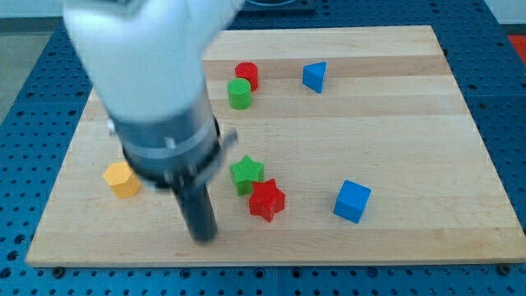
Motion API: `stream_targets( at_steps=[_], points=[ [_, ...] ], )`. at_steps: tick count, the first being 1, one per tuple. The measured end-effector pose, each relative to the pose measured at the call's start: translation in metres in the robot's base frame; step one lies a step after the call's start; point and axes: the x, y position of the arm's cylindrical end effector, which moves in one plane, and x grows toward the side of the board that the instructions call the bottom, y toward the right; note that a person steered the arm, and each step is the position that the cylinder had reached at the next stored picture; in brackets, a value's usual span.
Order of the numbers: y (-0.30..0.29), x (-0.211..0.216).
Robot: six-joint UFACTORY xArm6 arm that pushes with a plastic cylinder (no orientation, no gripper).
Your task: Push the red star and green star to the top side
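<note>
The green star (pixel 246 173) lies on the wooden board (pixel 394 115) a little below its middle. The red star (pixel 266 200) touches it at its lower right. My tip (pixel 203 237) is the lower end of the dark rod, near the board's bottom edge. It stands to the lower left of both stars, apart from them. The arm's grey body hides the board's upper left part.
A red cylinder (pixel 246 75) and a green cylinder (pixel 239 93) stand together near the top. A blue triangular block (pixel 315 76) is to their right. A blue cube (pixel 352 201) is at the lower right. A yellow block (pixel 122 179) is at the left.
</note>
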Motion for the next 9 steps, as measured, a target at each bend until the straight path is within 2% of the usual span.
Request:
stream_targets(
  at_steps=[1, 2, 3, 5, 9],
  points=[
    [0.003, 0.002],
    [0.072, 0.002],
    [0.112, -0.001],
    [0.095, -0.008],
    [0.034, -0.135]
  ],
)
